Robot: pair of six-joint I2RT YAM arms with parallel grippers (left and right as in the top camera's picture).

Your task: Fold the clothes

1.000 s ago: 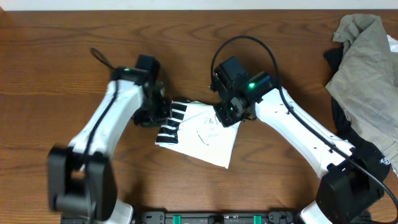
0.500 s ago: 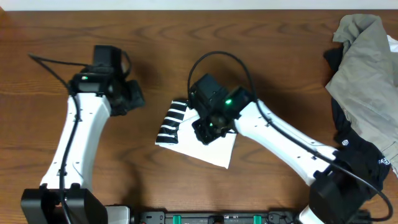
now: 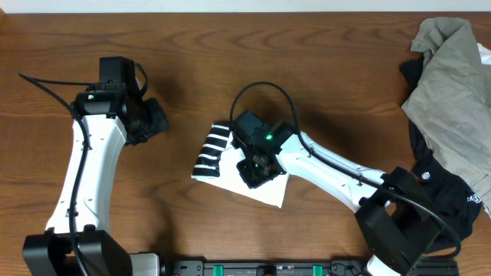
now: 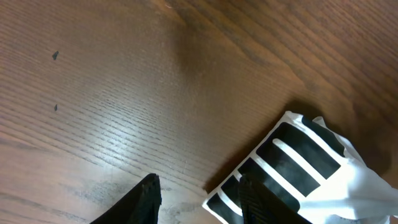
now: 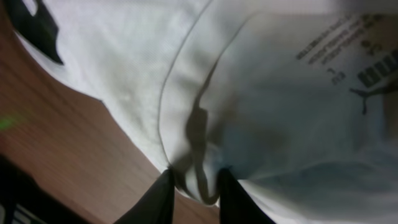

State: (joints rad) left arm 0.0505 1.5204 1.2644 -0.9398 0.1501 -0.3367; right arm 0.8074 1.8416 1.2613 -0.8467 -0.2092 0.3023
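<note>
Two things have changed in the last second, and both suggest the folding is nearly done.

Closest in, my right gripper [image 5: 195, 178] has narrowed. Its jaws are nearly together, with a small pucker of white cloth bunched between them, so I read it as pinching the T-shirt [image 3: 270, 189]. A second ago it sat at the far edge of the shirt. It has since come down onto the near edge of the folded packet, and the overhead view shows it planted there. Whether it is pressing the fold flat or gathering cloth for one more turn, I cannot tell.

Around that gripper the shirt lies as a compact folded packet on the table [image 3: 230, 61]. Its black stripes [image 3: 211, 150] show just to the gripper's left and plain white cloth sits below it. The packet has kept its place and shape.

Further out, my left gripper [image 4: 199, 188] has let go. A second ago it was right at the striped edge. Now it hangs well to the left of the shirt, jaws apart, with only bare wood between them.

Farthest from both tools, a grey-olive garment [image 3: 453, 84] and a black garment [image 3: 441, 184] are piled at the right edge, untouched.
</note>
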